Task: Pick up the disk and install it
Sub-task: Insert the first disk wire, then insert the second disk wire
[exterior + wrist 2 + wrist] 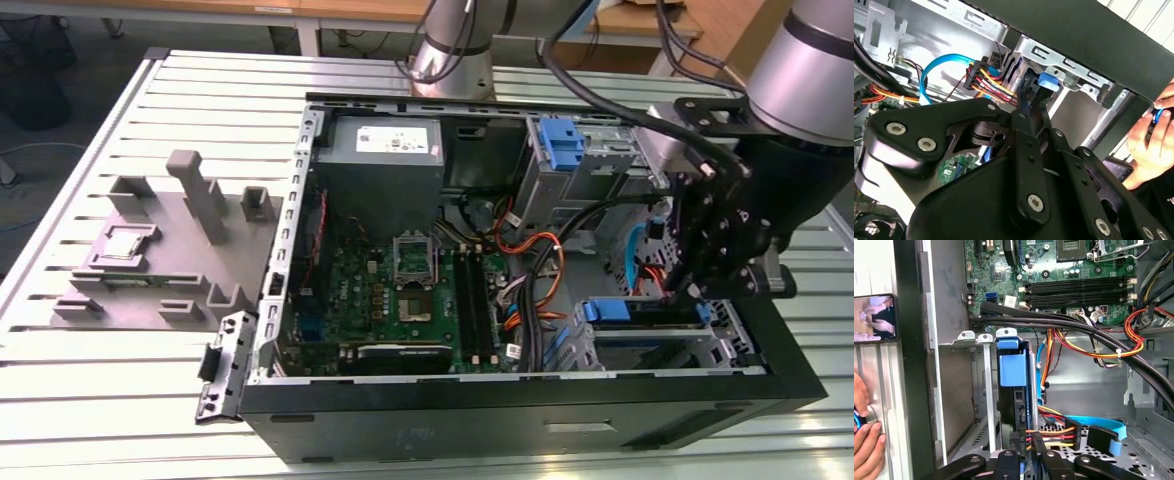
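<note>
Several cables [1089, 347] crowd drive bay [985, 390]; end effector [1026, 452] at end of disk [1013, 375] upright in bay.

1. Arm [814, 70]: grey-sleeved, enters from the exterior view's upper right and bends downward.
2. Wrist: black housing, pointing down.
3. Gripper [697, 290]: black linkage fingers, drawn close together at a thin upright edge in both wrist views [1026, 460].
4. Person's hand [1154, 145]: fingers curled, near the second wrist view's edge.
</note>
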Robot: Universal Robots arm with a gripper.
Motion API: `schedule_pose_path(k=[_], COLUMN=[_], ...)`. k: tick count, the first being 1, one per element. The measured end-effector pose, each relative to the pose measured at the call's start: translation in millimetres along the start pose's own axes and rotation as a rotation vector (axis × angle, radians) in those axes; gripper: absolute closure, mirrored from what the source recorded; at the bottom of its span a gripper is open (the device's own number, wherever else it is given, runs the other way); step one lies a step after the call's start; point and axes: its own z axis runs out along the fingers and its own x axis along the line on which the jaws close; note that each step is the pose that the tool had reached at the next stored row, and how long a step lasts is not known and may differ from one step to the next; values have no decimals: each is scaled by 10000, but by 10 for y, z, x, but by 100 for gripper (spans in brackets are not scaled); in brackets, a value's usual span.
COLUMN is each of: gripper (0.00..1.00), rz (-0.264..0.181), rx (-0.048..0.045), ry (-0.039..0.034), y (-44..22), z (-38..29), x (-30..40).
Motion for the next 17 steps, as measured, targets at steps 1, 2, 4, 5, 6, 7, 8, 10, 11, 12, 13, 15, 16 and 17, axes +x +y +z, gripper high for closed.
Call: schedule_pose_path(k=[1,2,4,5,6,7,8,10,11,12,13,15,16,17], gripper=[76,76,76,78,84,84,90,90,90,90,90,90,90,90], rz=[0,0,0,-1,-1,-1,-1,-1,-1,-1,-1,-2,-2,-1], rx=[0,-1,-2,-3,-3,-3,-3,-3,-4,-4,-4,-12,-12,-13], ry=[2,2,-3,-2,-2,-1,2,1,1,1,1,0,0,0], y=[-1,-2,-2,-2,-2,-3,-3,-3,-2,-3,-2,-2,-3,-2], z=[-19,-32,-35,-35,-35,-36,-37,-37,-37,-37,-37,-37,-37,-36], x=[2,3,3,3,4,3,4,4,4,4,4,4,4,4])
